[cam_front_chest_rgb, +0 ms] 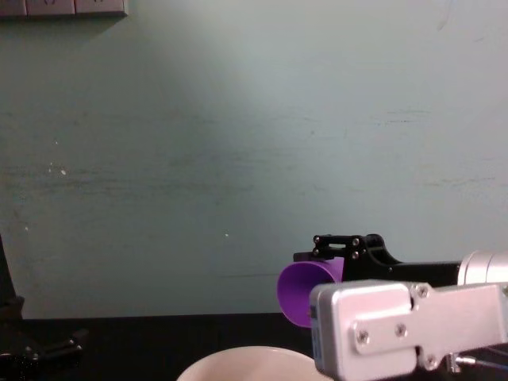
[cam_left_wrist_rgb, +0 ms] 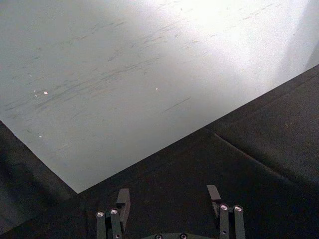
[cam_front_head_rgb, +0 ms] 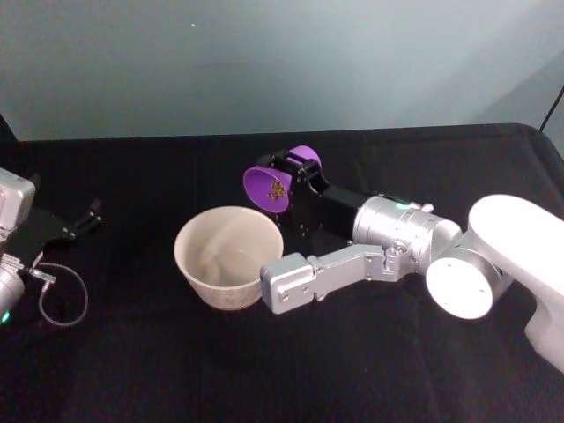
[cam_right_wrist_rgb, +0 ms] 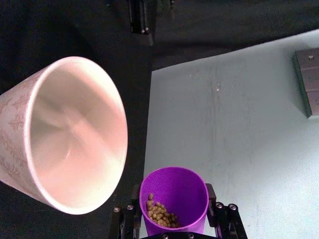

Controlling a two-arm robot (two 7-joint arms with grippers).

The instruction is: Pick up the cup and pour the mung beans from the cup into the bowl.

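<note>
The bowl [cam_front_head_rgb: 220, 264] sits nearest, empty, with the left gripper [cam_left_wrist_rgb: 168, 191] idle well off at its 9 o'clock, fingers spread on nothing. Beyond, at the bowl's 1 o'clock, the right gripper [cam_right_wrist_rgb: 172, 196] clamps the cup [cam_front_head_rgb: 267, 188], which is tipped sideways with the mung beans [cam_right_wrist_rgb: 160, 214] inside. Its mouth seems barely past the rim, so more tilt could scatter beans onto the table [cam_front_head_rgb: 132, 370].

The table [cam_front_head_rgb: 159, 379] is draped in a black cloth [cam_front_head_rgb: 352, 370] that runs from the near edge to a pale greenish wall [cam_front_head_rgb: 264, 62] on the far side. The bowl [cam_front_head_rgb: 216, 295] stands upright on the cloth a little left of the middle, mouth up. Well apart from it, near the left edge, a thin cable loops out from the left arm. In the left wrist view, a seam [cam_left_wrist_rgb: 249, 154] crosses the cloth.
</note>
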